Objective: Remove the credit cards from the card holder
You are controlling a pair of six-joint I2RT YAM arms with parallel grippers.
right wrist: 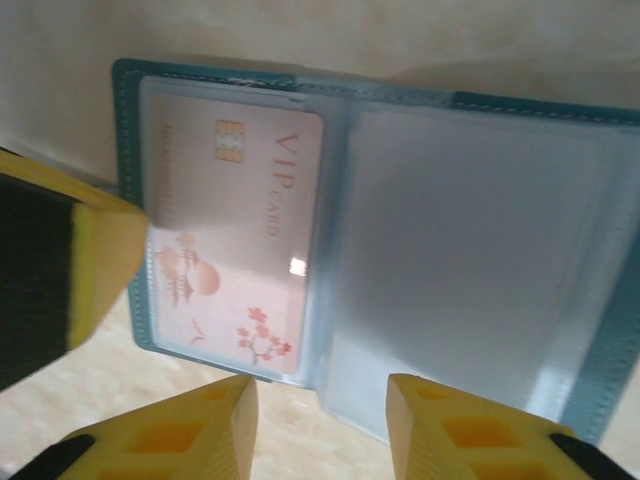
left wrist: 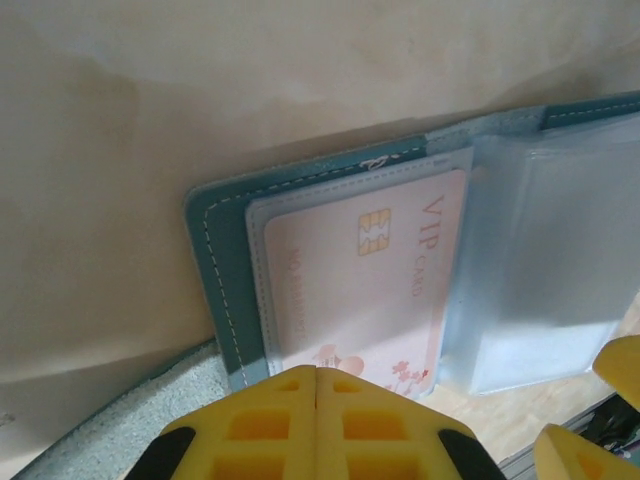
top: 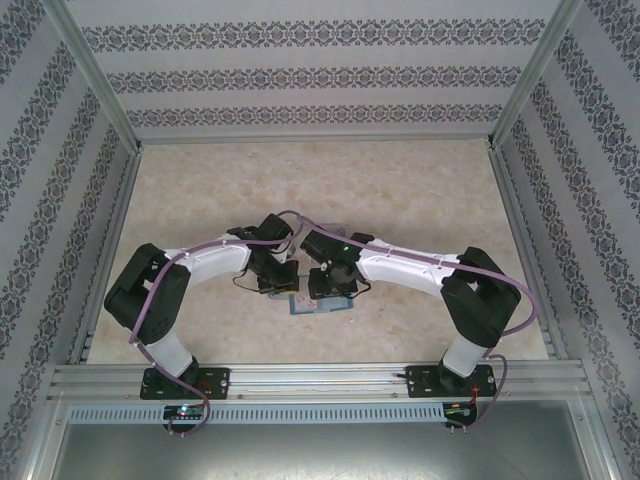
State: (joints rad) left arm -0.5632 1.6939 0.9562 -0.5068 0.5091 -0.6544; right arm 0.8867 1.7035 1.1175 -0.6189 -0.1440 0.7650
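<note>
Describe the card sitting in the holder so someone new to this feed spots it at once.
On the near half of the beige table lies the open teal card holder. In one panel's clear sleeve sits a pale pink card with a gold chip and VIP CARD lettering; the neighbouring sleeves look empty.

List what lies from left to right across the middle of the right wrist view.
A yellow finger of the left gripper → teal left edge of the card holder → pink VIP credit card → clear plastic sleeve → the holder's teal right edge.
</note>
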